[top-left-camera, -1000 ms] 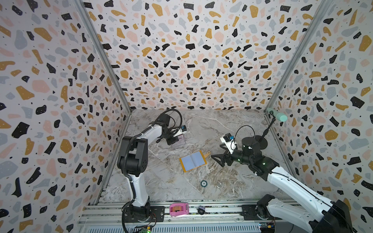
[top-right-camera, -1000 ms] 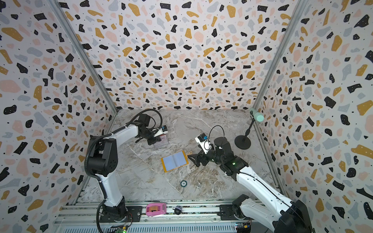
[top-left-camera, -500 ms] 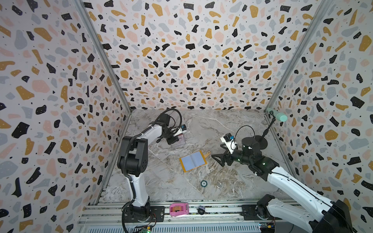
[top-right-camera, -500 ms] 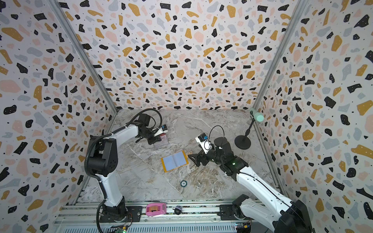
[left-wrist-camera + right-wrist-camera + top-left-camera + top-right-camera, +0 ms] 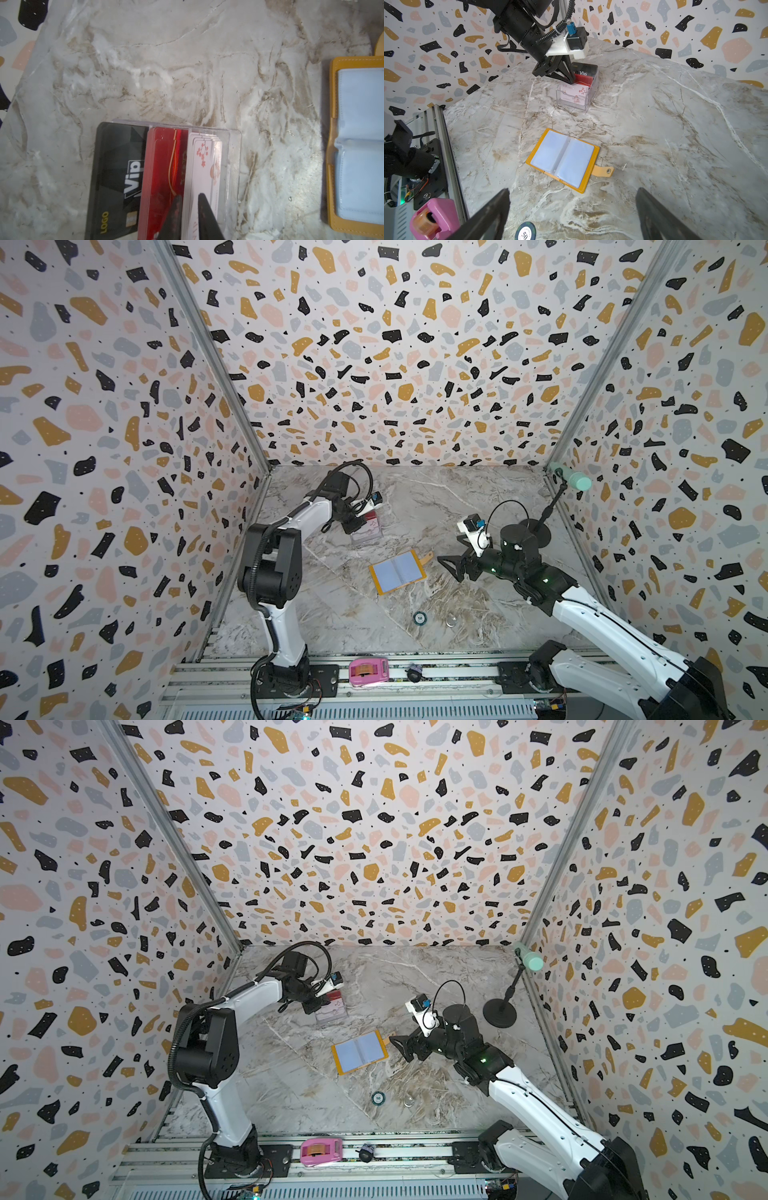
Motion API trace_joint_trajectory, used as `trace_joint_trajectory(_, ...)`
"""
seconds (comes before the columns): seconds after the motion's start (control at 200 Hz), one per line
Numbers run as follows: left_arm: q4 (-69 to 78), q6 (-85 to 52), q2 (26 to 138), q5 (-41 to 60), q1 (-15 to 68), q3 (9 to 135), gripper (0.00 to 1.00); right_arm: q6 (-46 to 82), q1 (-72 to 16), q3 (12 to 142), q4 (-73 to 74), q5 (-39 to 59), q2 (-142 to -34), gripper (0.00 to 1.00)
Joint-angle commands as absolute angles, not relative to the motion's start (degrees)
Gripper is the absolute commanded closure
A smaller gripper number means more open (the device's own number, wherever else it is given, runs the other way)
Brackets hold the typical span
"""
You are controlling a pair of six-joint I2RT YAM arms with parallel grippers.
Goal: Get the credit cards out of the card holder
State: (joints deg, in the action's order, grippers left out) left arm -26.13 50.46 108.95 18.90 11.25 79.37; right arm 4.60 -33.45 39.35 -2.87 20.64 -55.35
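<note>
Fingers of my down-tilted left gripper (image 5: 189,199) are sitting narrowly parted at the black, red and white plastic credit cards (image 5: 164,166) standing in the clear acrylic stand (image 5: 233,166); I cannot tell if they are pinching one. Near that stand, the mustard-yellow book-like card holder (image 5: 397,572) is lying open, and the right gripper (image 5: 449,569) is hovering just past it, jaws spread wide.

Mustard card holder (image 5: 562,160) open flat; credit cards (image 5: 164,176) upright nearby

Marble tabletop (image 5: 436,506) with open card holder (image 5: 398,572), clear card stand (image 5: 368,533), poker chip (image 5: 419,617), round black base (image 5: 500,1013)
</note>
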Motion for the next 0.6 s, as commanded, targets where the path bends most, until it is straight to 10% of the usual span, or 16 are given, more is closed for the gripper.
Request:
trace_joint_trajectory(0.0,-24.2,49.5,106.6,18.1,10.9,78.4,0.82,5.1,-33.6,39.1,-1.4,19.5,-53.9,0.05)
trace_joint_trajectory(0.596,-6.3,30.4,90.1,11.8,9.5,67.0,0.77,5.7,-33.1,37.7,0.5,10.2,-50.8,0.02)
